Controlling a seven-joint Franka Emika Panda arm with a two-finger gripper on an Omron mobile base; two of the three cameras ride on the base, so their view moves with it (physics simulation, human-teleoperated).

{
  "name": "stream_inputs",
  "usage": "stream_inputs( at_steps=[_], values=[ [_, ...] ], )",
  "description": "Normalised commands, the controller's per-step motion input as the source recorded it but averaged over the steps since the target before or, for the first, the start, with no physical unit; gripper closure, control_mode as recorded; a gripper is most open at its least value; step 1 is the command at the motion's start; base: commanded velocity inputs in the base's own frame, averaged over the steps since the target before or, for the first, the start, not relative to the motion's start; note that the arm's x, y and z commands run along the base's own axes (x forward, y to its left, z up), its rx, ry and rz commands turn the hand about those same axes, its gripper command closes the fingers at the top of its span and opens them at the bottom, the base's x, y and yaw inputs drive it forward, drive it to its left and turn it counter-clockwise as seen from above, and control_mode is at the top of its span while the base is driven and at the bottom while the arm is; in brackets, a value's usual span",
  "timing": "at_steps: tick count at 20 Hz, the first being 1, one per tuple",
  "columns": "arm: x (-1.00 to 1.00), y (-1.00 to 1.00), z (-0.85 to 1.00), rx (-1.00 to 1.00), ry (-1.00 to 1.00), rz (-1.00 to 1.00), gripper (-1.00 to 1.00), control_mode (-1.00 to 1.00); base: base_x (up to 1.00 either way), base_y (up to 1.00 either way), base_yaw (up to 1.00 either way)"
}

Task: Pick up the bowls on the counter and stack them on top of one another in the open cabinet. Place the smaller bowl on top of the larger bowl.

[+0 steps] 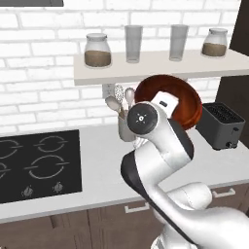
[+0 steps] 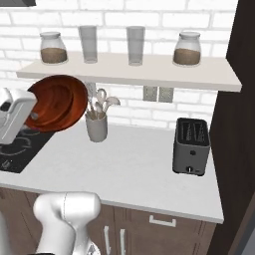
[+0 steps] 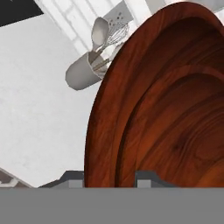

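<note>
The gripper [image 3: 109, 177] is seen clenched on the rim of the larger bowl [image 3: 166, 109], one finger on each side of the wall, in the hand view. The larger bowl [image 1: 170, 99] is held clear of the surface [image 1: 97, 165], tilted steeply so that its hollow faces the arm, and its upper rim is level with the front edge of the open cabinet [image 1: 160, 65]. Just beside the bowl's rim, on the cooktop side, a grey utensil cup [image 1: 127, 127] is stood on the surface, its spoons reaching near the cabinet's underside. Beyond the bowl's other side a dark toaster [image 1: 221, 126] is set near the surface's end. On the cabinet, open board is left between two glasses [image 1: 133, 44] and between the jars [image 1: 97, 50] at its ends.
</note>
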Motion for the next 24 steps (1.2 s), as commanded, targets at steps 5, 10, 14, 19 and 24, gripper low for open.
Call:
stream_inputs(
  at_steps=[5,10,14,19,24],
  values=[
    [0.11,-0.26,1.0,0.0,0.04,0.0,1.0,-1.0,0.0,0.0,0.0],
    [0.78,-0.52,1.0,0.0,0.18,0.0,1.0,-1.0,0.0,0.0,0.0],
    [1.0,-0.64,0.88,0.0,0.3,0.0,1.0,-1.0,0.0,0.0,0.0],
    [1.0,-0.18,0.13,0.0,0.32,0.0,1.0,-1.0,0.0,0.0,0.0],
    [0.74,0.0,-0.13,-0.08,0.06,0.14,1.0,-1.0,0.0,0.0,0.0]
  ],
)
